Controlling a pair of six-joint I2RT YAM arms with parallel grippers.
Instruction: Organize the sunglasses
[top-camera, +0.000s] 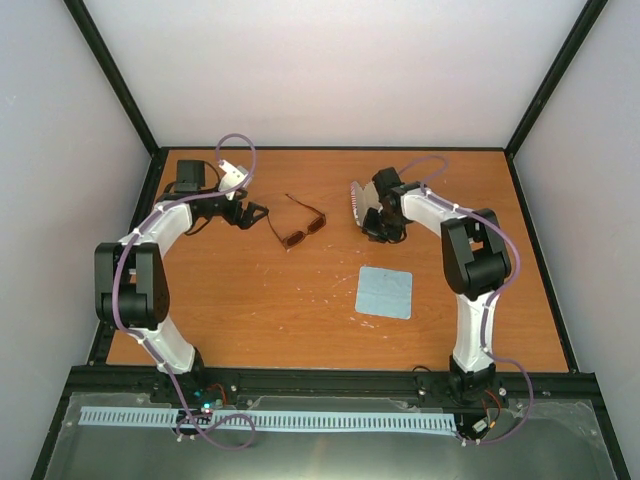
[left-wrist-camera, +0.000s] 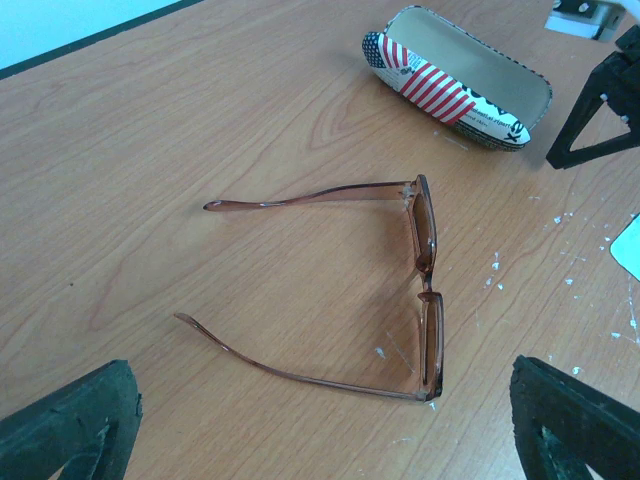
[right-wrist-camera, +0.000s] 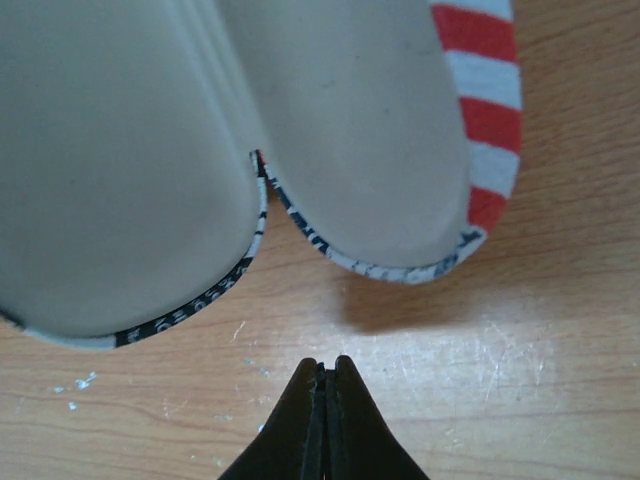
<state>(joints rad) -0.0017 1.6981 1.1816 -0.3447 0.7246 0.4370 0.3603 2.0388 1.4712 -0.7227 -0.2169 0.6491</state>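
wooden table (top-camera: 300, 330) | sunglasses (left-wrist-camera: 424, 230) unfolded, mid-table, near left tool (top-camera: 252, 213), spread wide, empty | right tool (right-wrist-camera: 322, 420) clenched on nothing, beside open flag-patterned case (left-wrist-camera: 470, 80) | probably light, thin, brittle, lenses slippery; best pinched at bridge or temple hinge, never on lenses

sunglasses (left-wrist-camera: 424, 230): unfolded, flat on table (left-wrist-camera: 200, 120) | flag-patterned case (left-wrist-camera: 480, 85): open, beyond them, apart | jaws: spread wide, empty

Flag-patterned case (right-wrist-camera: 350, 120) lying open just ahead of the right pincer (right-wrist-camera: 322, 365), light blue cloth (top-camera: 385, 292) lying flat near it, on its base side, wooden worktop (top-camera: 300, 310) carrying both
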